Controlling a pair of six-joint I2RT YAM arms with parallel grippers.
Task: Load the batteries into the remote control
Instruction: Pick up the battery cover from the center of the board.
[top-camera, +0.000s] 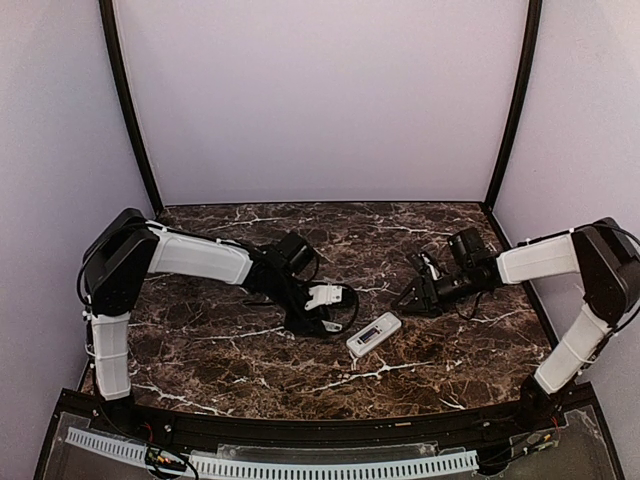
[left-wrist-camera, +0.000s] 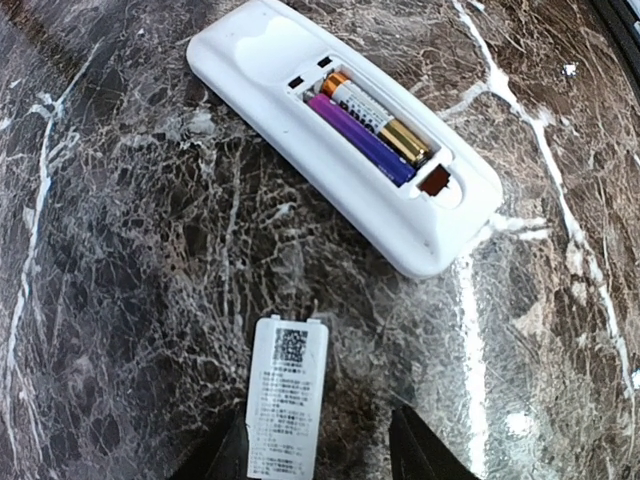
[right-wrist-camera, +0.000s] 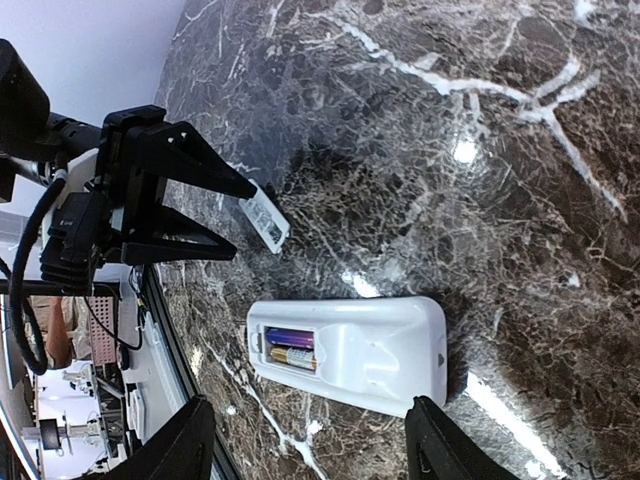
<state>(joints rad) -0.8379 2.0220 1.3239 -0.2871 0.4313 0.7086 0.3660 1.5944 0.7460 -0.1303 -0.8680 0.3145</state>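
The remote control (left-wrist-camera: 340, 130) lies back up on the marble table (left-wrist-camera: 120, 250), its compartment uncovered. Two batteries lie side by side in it, one purple (left-wrist-camera: 362, 142) and one gold and white (left-wrist-camera: 385, 120). My left gripper (left-wrist-camera: 322, 455) stands open just short of the remote. A small white cover piece (left-wrist-camera: 287, 395) with a printed label lies flat between its fingers, close to the left one. From the other side my right gripper (right-wrist-camera: 310, 450) is open, hovering over the remote control (right-wrist-camera: 370, 350) without touching it. In the top view the remote (top-camera: 374, 334) sits between both grippers.
The dark marble table (top-camera: 230, 360) is walled by pale panels at the back and sides. A black rail and a white cable strip (top-camera: 300, 462) run along the near edge. My left gripper (right-wrist-camera: 190, 210) and the cover (right-wrist-camera: 265, 218) show in the right wrist view.
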